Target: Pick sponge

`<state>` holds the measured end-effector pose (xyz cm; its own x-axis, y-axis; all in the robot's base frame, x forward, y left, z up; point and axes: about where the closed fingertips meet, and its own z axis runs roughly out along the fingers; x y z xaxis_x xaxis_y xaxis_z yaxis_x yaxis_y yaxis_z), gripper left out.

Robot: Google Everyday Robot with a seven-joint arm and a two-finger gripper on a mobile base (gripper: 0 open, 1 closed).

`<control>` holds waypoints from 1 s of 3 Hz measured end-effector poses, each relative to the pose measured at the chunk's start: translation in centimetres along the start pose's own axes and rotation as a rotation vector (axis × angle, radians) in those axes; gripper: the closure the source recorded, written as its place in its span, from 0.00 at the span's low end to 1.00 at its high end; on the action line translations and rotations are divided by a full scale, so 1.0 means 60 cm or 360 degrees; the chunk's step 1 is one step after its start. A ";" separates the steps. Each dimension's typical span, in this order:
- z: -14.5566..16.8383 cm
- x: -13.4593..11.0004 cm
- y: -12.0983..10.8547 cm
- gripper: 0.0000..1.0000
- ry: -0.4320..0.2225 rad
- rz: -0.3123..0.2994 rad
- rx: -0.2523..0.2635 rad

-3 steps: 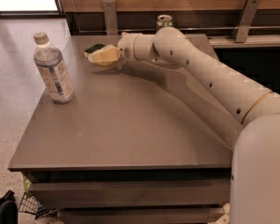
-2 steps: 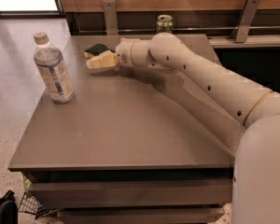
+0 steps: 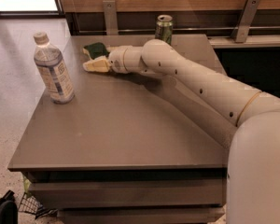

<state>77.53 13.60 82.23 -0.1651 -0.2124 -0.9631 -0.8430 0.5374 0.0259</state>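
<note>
Pale yellow padded gripper [image 3: 92, 59] hanging low over far part of grey flat tabletop [image 3: 121, 125]; it is standing wide open; cannot tell whether gripping anything. Dark green flat rectangular sponge [image 3: 95, 48] lying between gripper's open fingers. Risk: gripper closing off-centre, sponge sliding away ungrasped

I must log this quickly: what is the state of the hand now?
Hand: at the far side of the table, beside the sponge; open; whether holding anything cannot be told.
</note>
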 end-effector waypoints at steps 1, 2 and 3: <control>0.004 0.000 0.004 0.57 0.0000 0.0000 -0.0008; 0.007 0.000 0.007 0.81 0.0001 0.0000 -0.0013; 0.010 0.001 0.010 1.00 0.0002 0.0000 -0.0019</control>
<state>77.31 14.39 82.05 -0.1658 -0.2132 -0.9628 -0.8490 0.5276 0.0294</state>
